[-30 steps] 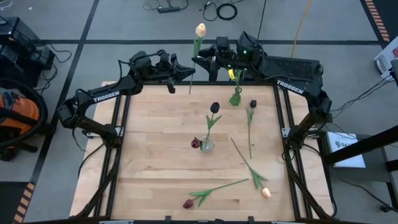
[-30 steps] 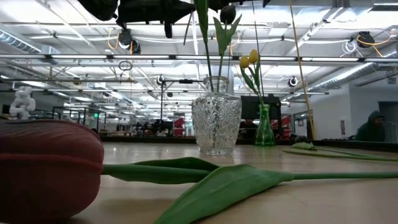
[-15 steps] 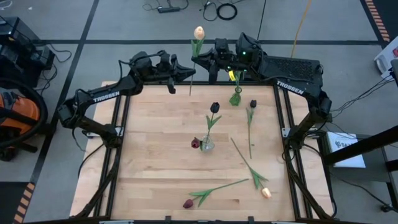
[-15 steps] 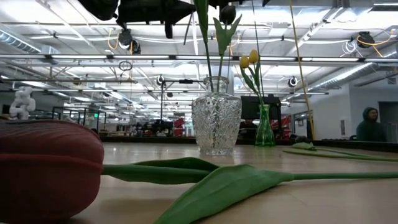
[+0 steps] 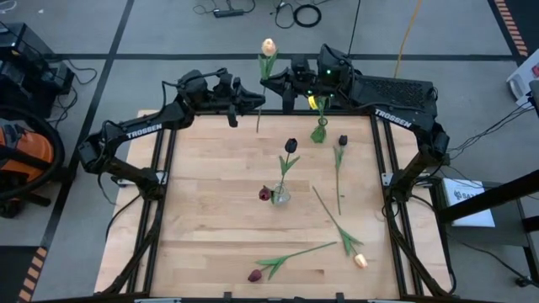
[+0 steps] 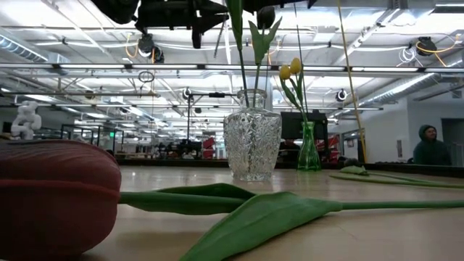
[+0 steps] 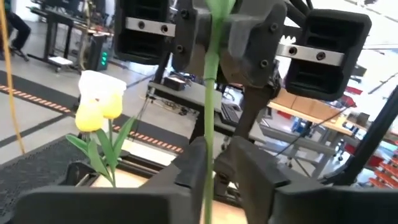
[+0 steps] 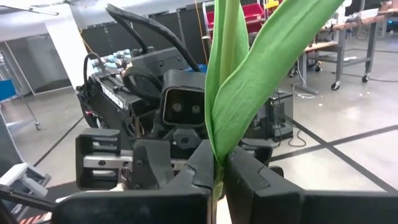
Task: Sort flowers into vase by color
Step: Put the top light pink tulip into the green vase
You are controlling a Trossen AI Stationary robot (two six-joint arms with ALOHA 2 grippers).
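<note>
While the stem of a peach tulip (image 5: 269, 47) is pinched in the right pincer only and the left one is opening, the right pincer (image 5: 274, 81) and the left pincer (image 5: 258, 98) are held facing each other just beyond the far edge of the surface (image 5: 210, 210). Its head is raised above them, past the edge. Since a second ago, the head has been shifted slightly closer to the surface. Yellow tulips (image 5: 318, 103) are stood in a green vase (image 5: 319, 130) nearby.
</note>
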